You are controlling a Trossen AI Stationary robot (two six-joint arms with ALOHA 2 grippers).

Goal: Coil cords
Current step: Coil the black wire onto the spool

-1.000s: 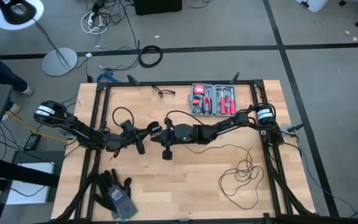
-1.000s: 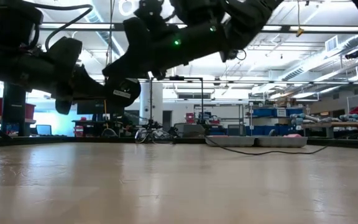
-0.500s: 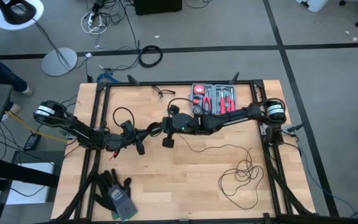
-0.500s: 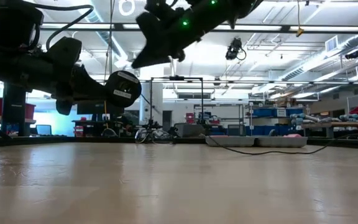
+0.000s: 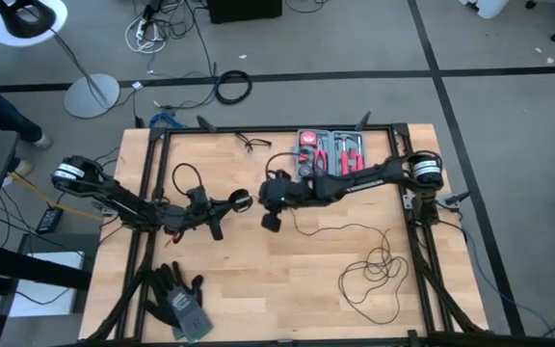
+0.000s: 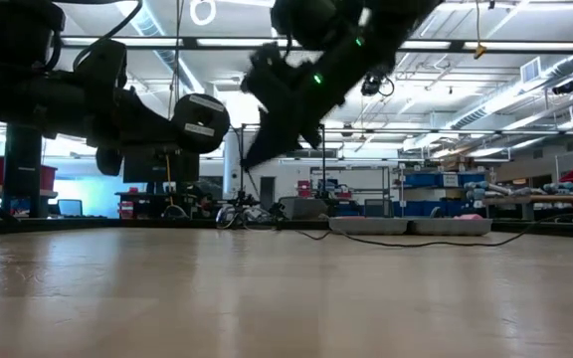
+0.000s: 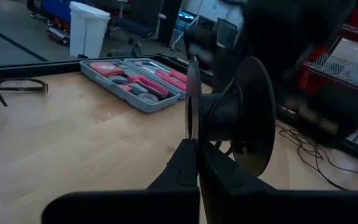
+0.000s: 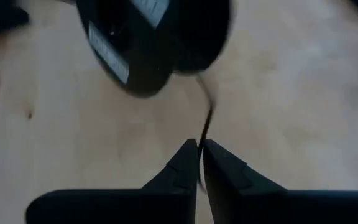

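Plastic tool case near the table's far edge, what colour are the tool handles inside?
Red, in a grey tool case; high view shows it best.

The worktop [image 5: 287, 289] is carrying everything. The tool case [image 5: 330, 154] is lying at its far edge, the glasses [image 5: 251, 143] to its left. The gloves [image 5: 179, 297] are resting at the near left corner. The cord [image 5: 374, 270] is lying loosely looped at the near right. The left gripper [image 5: 227, 204] and right gripper [image 5: 270, 218] are meeting near the middle, the spool [image 5: 242, 201] between them.
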